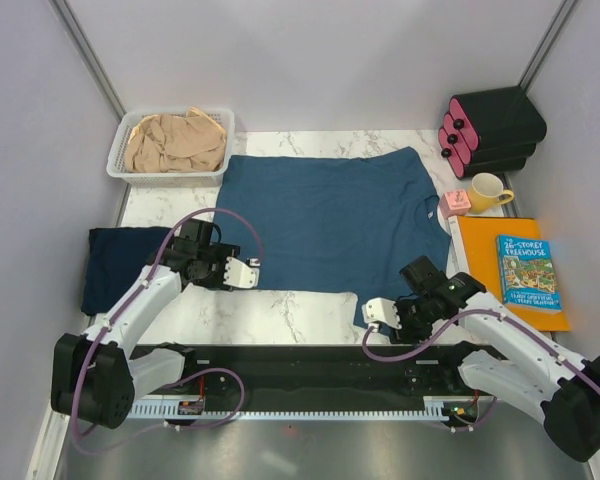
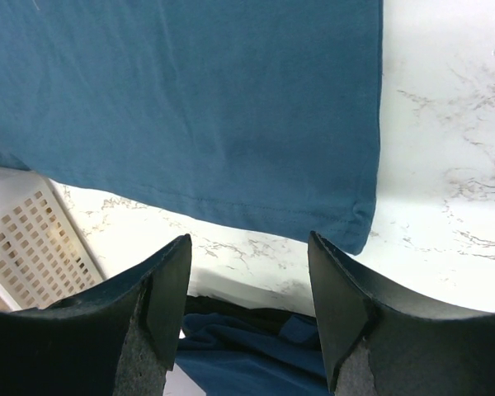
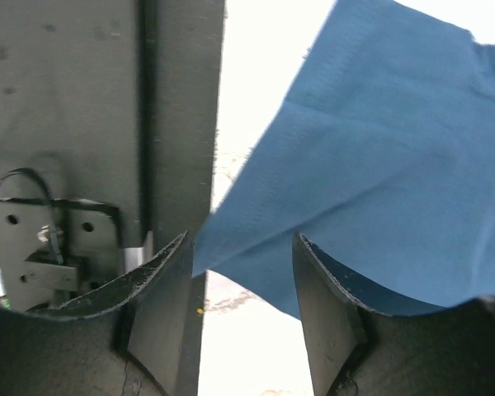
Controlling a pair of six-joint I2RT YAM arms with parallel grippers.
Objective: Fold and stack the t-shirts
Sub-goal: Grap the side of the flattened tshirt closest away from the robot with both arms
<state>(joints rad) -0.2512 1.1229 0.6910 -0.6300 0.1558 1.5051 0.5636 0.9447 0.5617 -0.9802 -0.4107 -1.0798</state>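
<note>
The teal shirt (image 1: 330, 215) lies flat in the middle of the table (image 1: 280, 315). Our left gripper (image 2: 247, 247) hangs open just before its hem corner and holds nothing. The right gripper (image 3: 239, 243) is open, with the sleeve tip between its jaws. We think both should bite deep on the cloth before we lift evenly.

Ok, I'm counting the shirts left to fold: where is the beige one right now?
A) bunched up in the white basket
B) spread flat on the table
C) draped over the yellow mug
A: the beige shirt lies crumpled inside the white basket at the far left, not spread out.
</note>
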